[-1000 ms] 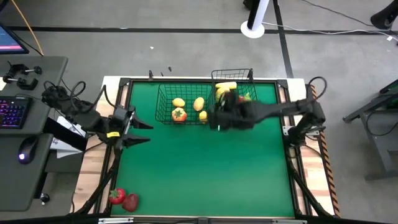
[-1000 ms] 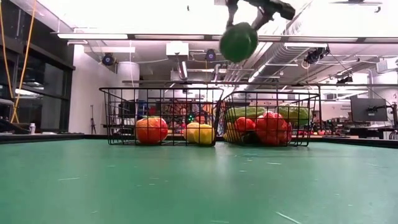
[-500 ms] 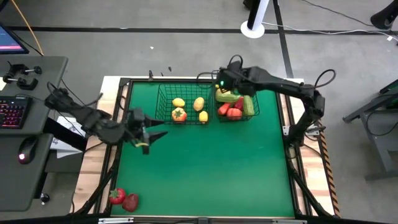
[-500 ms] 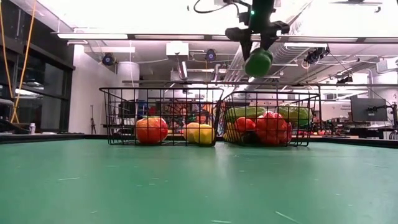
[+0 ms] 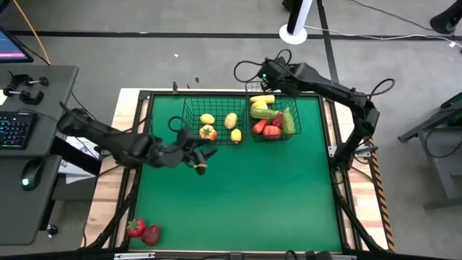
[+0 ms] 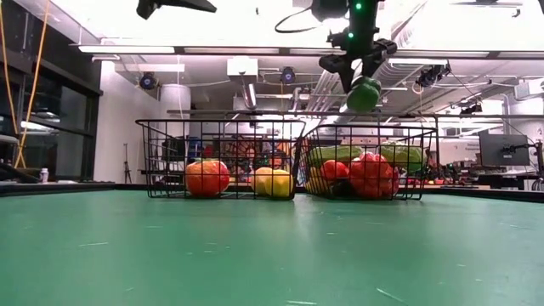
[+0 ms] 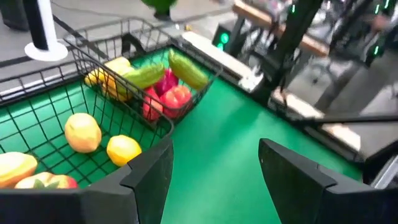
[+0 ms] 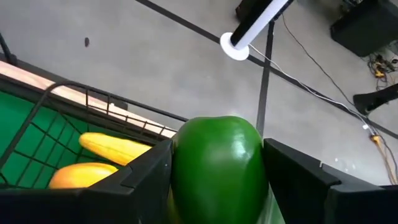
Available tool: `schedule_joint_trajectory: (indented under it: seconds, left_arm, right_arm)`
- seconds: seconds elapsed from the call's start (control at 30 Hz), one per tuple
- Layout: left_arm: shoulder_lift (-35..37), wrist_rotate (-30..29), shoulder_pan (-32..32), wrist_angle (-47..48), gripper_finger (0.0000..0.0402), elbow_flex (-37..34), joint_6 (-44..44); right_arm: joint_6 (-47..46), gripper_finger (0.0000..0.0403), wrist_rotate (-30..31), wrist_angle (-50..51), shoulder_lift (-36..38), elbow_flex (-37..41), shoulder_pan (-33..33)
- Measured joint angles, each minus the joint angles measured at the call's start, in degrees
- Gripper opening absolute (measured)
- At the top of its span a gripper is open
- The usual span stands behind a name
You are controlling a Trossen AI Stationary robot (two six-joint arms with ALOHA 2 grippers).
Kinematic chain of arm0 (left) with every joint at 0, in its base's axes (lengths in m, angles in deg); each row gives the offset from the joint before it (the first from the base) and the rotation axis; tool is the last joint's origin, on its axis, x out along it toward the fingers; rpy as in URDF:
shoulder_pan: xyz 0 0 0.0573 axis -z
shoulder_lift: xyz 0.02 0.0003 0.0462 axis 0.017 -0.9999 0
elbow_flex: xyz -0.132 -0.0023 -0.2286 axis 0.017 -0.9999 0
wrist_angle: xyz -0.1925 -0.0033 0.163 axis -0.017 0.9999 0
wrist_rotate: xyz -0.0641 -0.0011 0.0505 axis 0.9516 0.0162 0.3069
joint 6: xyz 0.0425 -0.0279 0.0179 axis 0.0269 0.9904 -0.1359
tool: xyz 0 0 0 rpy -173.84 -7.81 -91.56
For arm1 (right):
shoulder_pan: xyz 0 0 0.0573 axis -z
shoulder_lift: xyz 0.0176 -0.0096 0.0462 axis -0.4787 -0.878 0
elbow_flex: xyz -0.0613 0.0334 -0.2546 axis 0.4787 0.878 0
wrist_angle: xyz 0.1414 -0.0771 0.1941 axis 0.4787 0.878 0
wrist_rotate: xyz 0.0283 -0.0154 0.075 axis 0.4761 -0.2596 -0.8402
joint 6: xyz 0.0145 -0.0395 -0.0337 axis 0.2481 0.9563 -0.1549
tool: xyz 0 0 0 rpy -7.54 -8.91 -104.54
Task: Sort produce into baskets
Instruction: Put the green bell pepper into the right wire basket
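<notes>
My right gripper [image 5: 267,78] is shut on a green pepper [image 8: 217,162], which also shows in the low view [image 6: 363,93], high above the far rim of the right black wire basket [image 5: 273,115]. That basket holds red, green and yellow produce. The left basket [image 5: 213,123] holds yellow lemons and an orange-red tomato. My left gripper [image 5: 204,157] is open and empty [image 7: 214,177], above the mat just near of the left basket. My right gripper pinches the green pepper by its two opposite sides [image 8: 180,168] between its two fingers. The fingers come from above, pointing down [image 6: 355,66]. The pepper hangs below them, lifted clear above the right basket.
Two red pieces of produce [image 5: 143,231] lie at the table's near left corner, on the green mat [image 5: 245,195]. A white post base [image 8: 235,46] stands on the floor beyond the table's far edge.
My right gripper has carried the green pepper from over the mat toward the table's far edge, to above the right basket's far rim. My left gripper has gone toward the table's right, closer to the baskets, staying open.
</notes>
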Motion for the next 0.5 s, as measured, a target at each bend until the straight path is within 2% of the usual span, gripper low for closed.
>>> schedule_joint_trajectory:
  seconds: [0.17,0.5]
  left_arm:
    - [-1.13,7.2,-3.91,0.1,0.0225,0.0,-2.97]
    - [1.73,12.78,-7.82,3.88,0.0225,0.0,-8.31]
  right_arm:
    - [1.29,0.0232,-2.8,-2.18,0.02,-0.01,0.12]
    - [5.69,0.0232,-15.25,-2.72,0.02,0.0,0.38]
